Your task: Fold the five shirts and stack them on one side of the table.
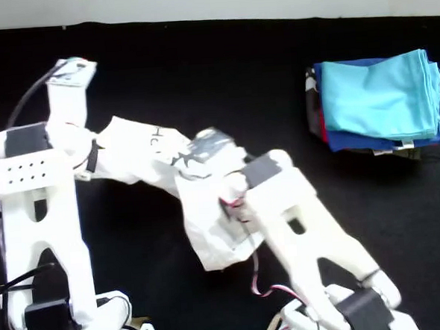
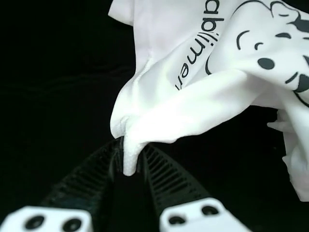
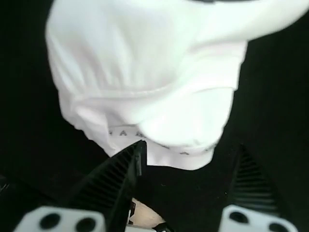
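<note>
A white shirt [image 1: 208,210] with black print lies bunched on the black table [image 1: 199,69] between the two arms. My left gripper [image 2: 129,162] is shut on a pinched fold of the white shirt [image 2: 193,92], at the shirt's left end [image 1: 92,156] in the high view. Over the shirt's right end, my right gripper [image 3: 190,162] is open, its black fingers [image 3: 130,162] spread wide. The shirt's hem [image 3: 164,150] lies just past the fingertips. A stack of folded shirts [image 1: 380,99], a light blue one on top, sits at the table's far right.
Under the light blue shirt the stack shows a dark blue [image 1: 375,139] and a red layer [image 1: 324,125]. Red and white cables [image 1: 261,286] trail beside the right arm's base. Bare black table lies between the white shirt and the stack.
</note>
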`<state>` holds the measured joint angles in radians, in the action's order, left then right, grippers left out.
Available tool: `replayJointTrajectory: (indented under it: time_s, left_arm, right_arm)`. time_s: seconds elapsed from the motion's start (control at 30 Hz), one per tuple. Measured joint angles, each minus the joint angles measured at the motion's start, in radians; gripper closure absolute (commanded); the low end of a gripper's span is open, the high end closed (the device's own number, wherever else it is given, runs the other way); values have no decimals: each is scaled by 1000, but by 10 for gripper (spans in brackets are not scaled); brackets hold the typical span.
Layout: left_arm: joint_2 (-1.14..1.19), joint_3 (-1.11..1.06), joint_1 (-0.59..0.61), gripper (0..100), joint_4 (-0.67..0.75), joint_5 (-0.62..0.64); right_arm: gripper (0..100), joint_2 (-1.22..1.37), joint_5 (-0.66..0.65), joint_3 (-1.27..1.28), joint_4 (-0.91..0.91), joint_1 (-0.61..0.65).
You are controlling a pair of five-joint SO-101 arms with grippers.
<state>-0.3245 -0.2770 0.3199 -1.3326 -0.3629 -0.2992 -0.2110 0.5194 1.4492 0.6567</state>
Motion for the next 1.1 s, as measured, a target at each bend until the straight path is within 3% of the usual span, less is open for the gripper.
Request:
replayJointTrajectory:
  time_s: [0.17, 0.3, 0.43, 0.67, 0.93, 1.1]
  left_arm:
    - [0, 0, 51, 992, 0, 0]
    - [0, 2, 107, 992, 0, 0]
    - [0, 2, 175, 992, 0, 0]
    - [0, 2, 210, 992, 0, -58]
    - [0, 2, 210, 992, 0, -58]
    - [0, 2, 210, 992, 11, -58]
  right_arm:
    - [721, 157, 0, -101, 26, 97]
    - [721, 304, 0, -146, -17, 97]
    - [721, 456, 0, -219, -95, -14]
    - [721, 600, 0, -572, -115, -327]
    - [721, 609, 2, -964, 138, -390]
    - [724, 608, 2, -1063, 285, -275]
